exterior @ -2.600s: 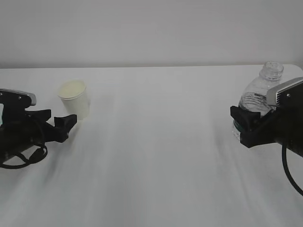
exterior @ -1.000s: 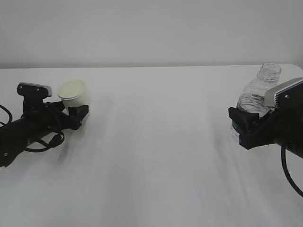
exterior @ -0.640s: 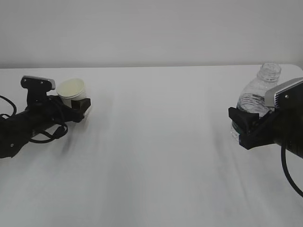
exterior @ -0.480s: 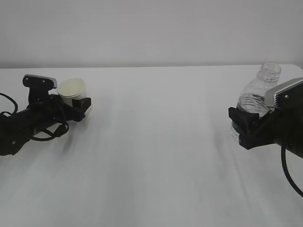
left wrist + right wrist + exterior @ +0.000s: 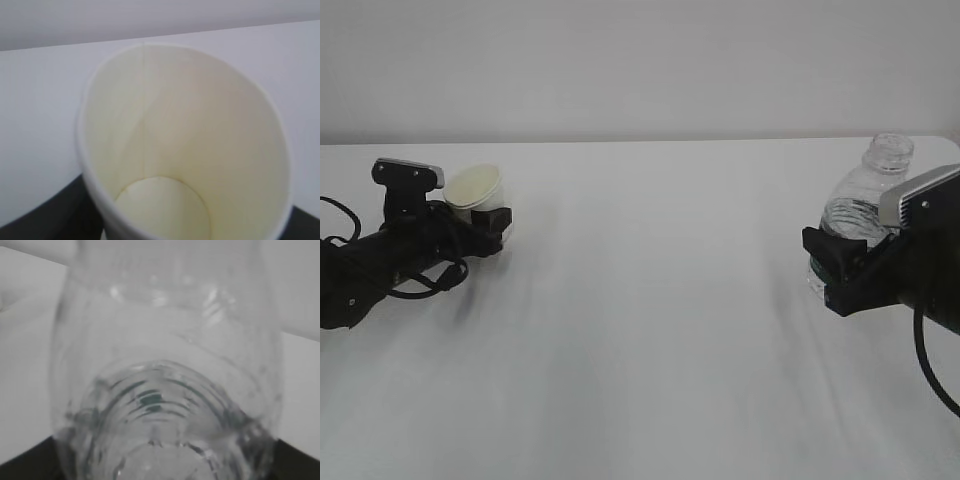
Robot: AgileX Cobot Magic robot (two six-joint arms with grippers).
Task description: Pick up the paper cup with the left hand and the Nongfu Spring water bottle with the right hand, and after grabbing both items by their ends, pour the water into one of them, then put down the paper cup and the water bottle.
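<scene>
The small white paper cup (image 5: pixel 475 190) is at the far left of the table, tipped a little toward the arm. My left gripper (image 5: pixel 485 225) lies low along the table with its black fingers (image 5: pixel 45 220) closing on both sides of the cup's lower part. In the left wrist view the cup's cream inside (image 5: pixel 185 140) fills the frame and looks dry. At the far right, the clear ribbed water bottle (image 5: pixel 865 195) stands upright and uncapped. My right gripper (image 5: pixel 825 265) is shut on its lower end. The bottle (image 5: pixel 165 355) fills the right wrist view, and the water cannot be made out.
The white table (image 5: pixel 650 300) stretches bare between the two arms, with a plain pale wall behind it. The right arm's grey plate (image 5: pixel 920 195) sits beside the bottle's shoulder. Loose black cables hang from the left arm (image 5: pixel 380 270).
My left gripper slid forward around the cup's lower part and its fingers began closing on it; the cup tipped slightly. The right gripper and bottle stayed put.
</scene>
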